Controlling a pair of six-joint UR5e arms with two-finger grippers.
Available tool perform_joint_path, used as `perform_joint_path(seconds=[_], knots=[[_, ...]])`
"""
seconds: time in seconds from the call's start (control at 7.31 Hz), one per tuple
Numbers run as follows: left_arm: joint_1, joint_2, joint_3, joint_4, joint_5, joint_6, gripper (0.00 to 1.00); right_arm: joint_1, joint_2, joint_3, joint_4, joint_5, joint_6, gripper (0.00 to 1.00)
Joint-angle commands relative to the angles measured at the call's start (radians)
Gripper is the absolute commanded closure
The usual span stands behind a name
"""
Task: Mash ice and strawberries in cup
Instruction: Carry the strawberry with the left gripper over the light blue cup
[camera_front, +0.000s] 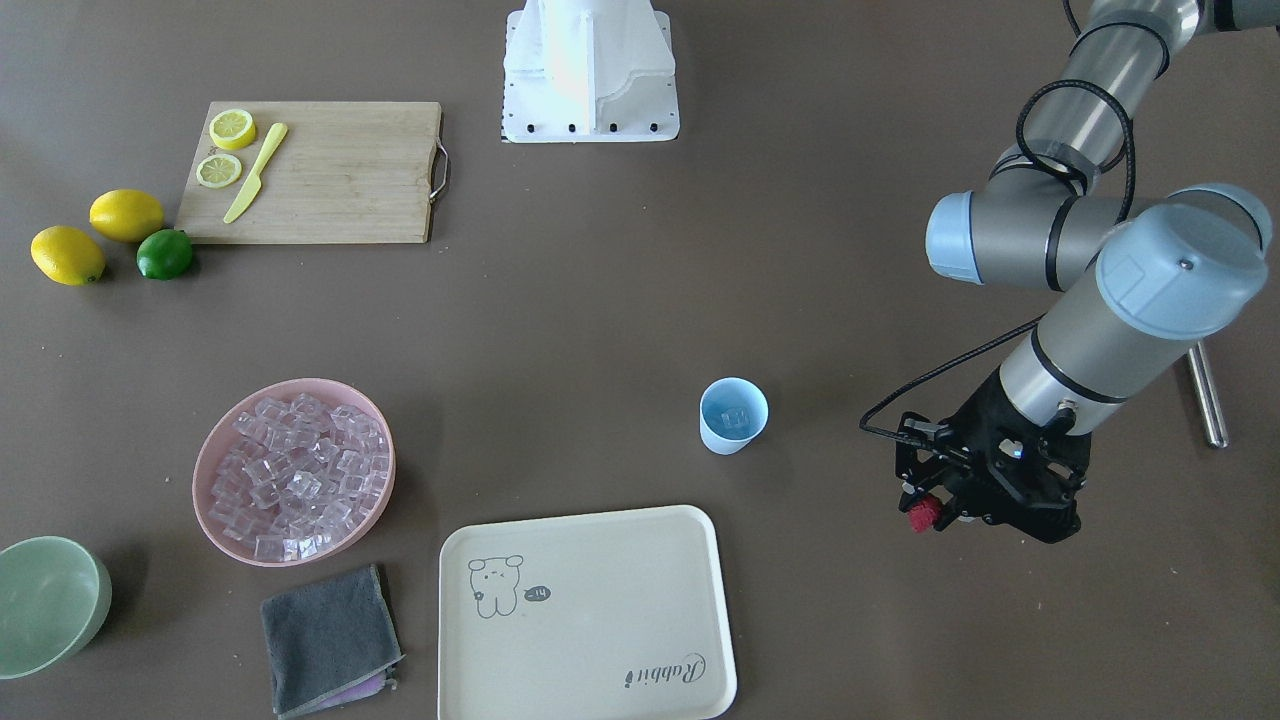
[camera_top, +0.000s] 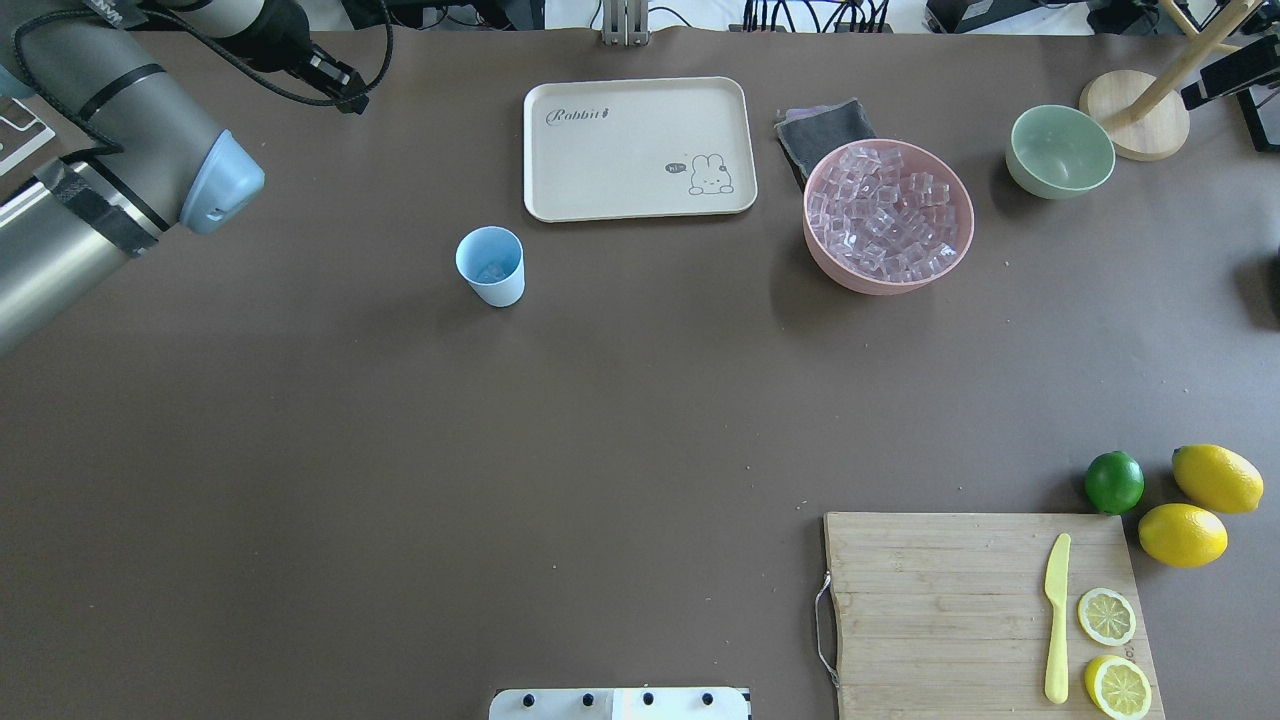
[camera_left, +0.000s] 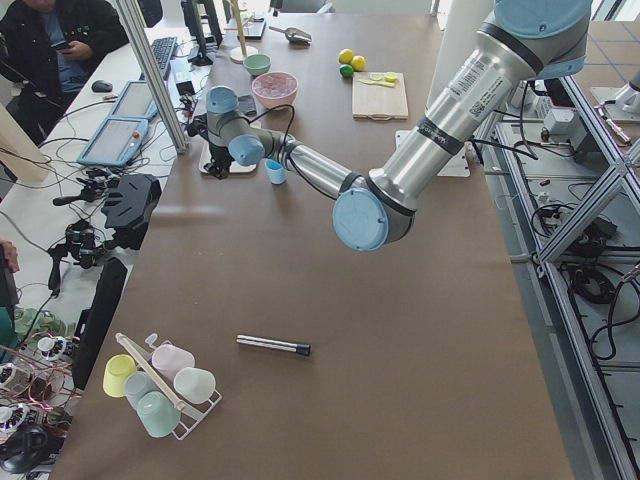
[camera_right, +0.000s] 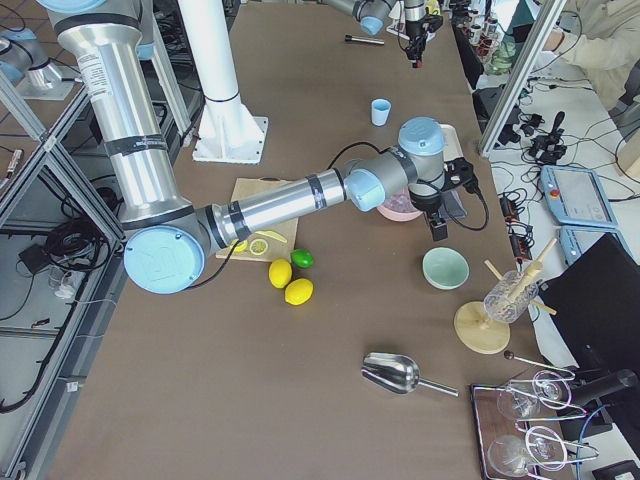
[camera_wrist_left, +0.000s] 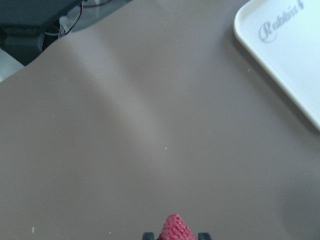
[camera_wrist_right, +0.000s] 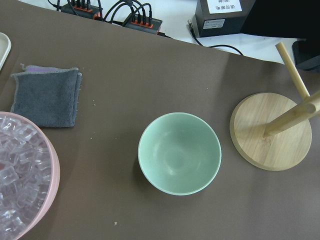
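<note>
The left claw (camera_front: 932, 509) is clamped on the strawberry (camera_front: 924, 514) above the bench (camera_front: 600, 330), on the robot's left of the cup (camera_front: 733, 418). Ice (camera_front: 295, 470) fills the pink bowl (camera_front: 215, 440). The right claw is empty, though I cannot tell whether it is open or closed.

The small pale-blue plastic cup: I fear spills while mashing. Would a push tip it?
Probably light: the pale-blue plastic cup holds only a little clear ice. It narrows toward its base, so a push near the rim may tip it. Lower down, it likely slides on the smooth brown table.
</note>
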Motion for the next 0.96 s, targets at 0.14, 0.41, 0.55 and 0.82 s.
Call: perform_joint_path(seconds=[0.14, 0.41, 0.55, 0.82], knots=[[0.068, -0.02, -0.039, -0.064, -0.002, -0.056, 0.91, -0.008, 0.005, -0.025, 0.002, 0.001, -0.002, 0.01], [0.115, -0.022, -0.036, -0.072, 0.009, -0.058, 0.91, -0.008, 0.001, -0.022, 0.002, 0.001, 0.0, 0.01], [0.138, -0.016, -0.038, -0.099, 0.009, -0.105, 0.91, -0.008, 0.006, -0.023, 0.002, 0.001, 0.0, 0.01], [0.185, 0.001, -0.033, -0.135, 0.012, -0.139, 0.91, -0.008, 0.008, -0.022, 0.002, -0.002, 0.0, 0.01]])
